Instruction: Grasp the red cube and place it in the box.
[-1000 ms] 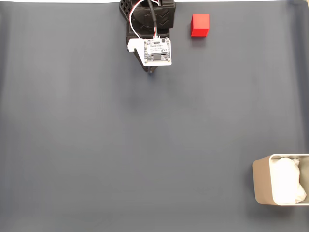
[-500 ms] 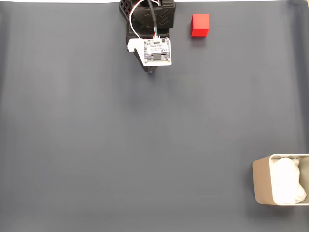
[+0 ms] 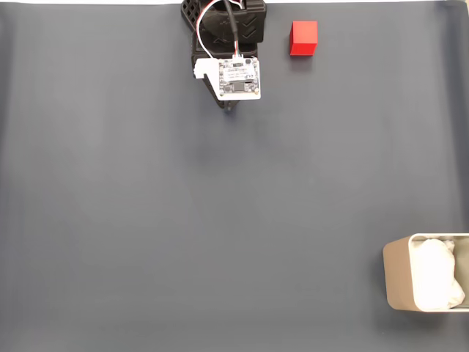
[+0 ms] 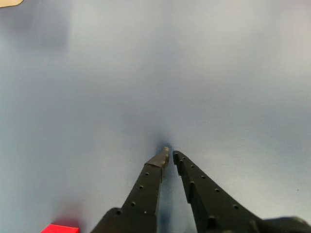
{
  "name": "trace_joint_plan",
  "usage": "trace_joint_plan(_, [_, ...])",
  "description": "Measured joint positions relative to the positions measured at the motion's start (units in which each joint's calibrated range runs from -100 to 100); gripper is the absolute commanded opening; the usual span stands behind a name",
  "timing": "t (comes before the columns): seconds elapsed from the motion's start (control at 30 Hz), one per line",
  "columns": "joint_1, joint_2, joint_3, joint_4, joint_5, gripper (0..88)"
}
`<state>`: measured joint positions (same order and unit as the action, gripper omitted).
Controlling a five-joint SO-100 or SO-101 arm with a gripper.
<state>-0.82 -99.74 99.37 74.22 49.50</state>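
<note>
The red cube [image 3: 303,37] rests on the dark grey mat near the top edge of the fixed view, a short way right of the arm. It also peeks in as a red sliver, the red cube [image 4: 60,228], at the bottom left of the wrist view. My gripper [image 4: 171,155] points down at bare mat, its two black fingers nearly touching at the tips, nothing between them. In the fixed view the gripper [image 3: 230,108] is mostly hidden under the white wrist camera board. The box [image 3: 399,277], tan with a crumpled white thing in it, sits at the bottom right corner, far from the arm.
The arm's black wrist reaches in over the top centre of the mat. A pale corner of something [image 4: 9,2] shows at the wrist view's top left. Wide bare mat lies between the arm and the box.
</note>
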Motion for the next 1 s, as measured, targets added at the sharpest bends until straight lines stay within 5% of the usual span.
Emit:
trace_joint_plan(0.43, [-0.52,14.42,-27.31,-11.22,-0.05,0.0])
trace_joint_plan(1.0, [0.37,40.21,-71.88,5.09,-0.49,0.0])
